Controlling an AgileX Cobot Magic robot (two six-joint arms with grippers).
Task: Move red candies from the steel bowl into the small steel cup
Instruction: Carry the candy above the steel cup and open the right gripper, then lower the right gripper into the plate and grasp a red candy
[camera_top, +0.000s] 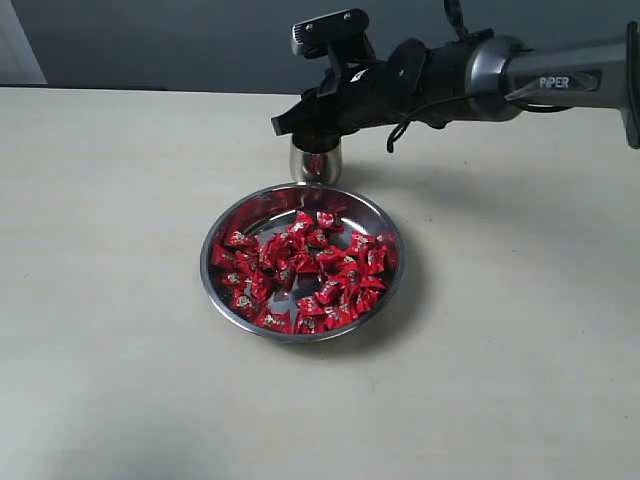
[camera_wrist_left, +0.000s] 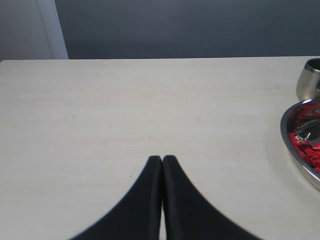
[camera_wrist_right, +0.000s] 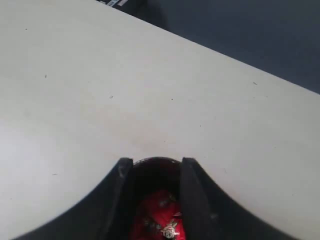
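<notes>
Red candies (camera_top: 300, 275) are lying in a loose heap across the floor of the steel bowl (camera_top: 207, 285), which is sitting near the middle of the pale bench (camera_top: 100, 320). They are filling most of the bowl, and bare metal is showing at its far side and in gaps between the candies. The small steel cup (camera_top: 316, 166) is standing upright on the bench just behind the bowl's far rim, very close to it; whether the two are touching is hard to say.

The right claw (camera_top: 320, 140) is reaching in from the right side on its dark arm (camera_top: 440, 75) and is hanging directly over the mouth of the cup. In the right wrist view its two fingers (camera_wrist_right: 125, 172) are standing apart, with the cup's dark rim showing between their tips. A single red candy (camera_wrist_right: 159, 220) is showing in that gap, and it seems to be lying down inside the cup rather than being pinched, though the view there is tight and dim.

The left claw (camera_wrist_left: 162, 161) is hovering over bare bench well to the left of the bowl, with its fingers pressed together and gripping nothing. The cup and the bowl's edge are peeking in at the side of its view.
</notes>
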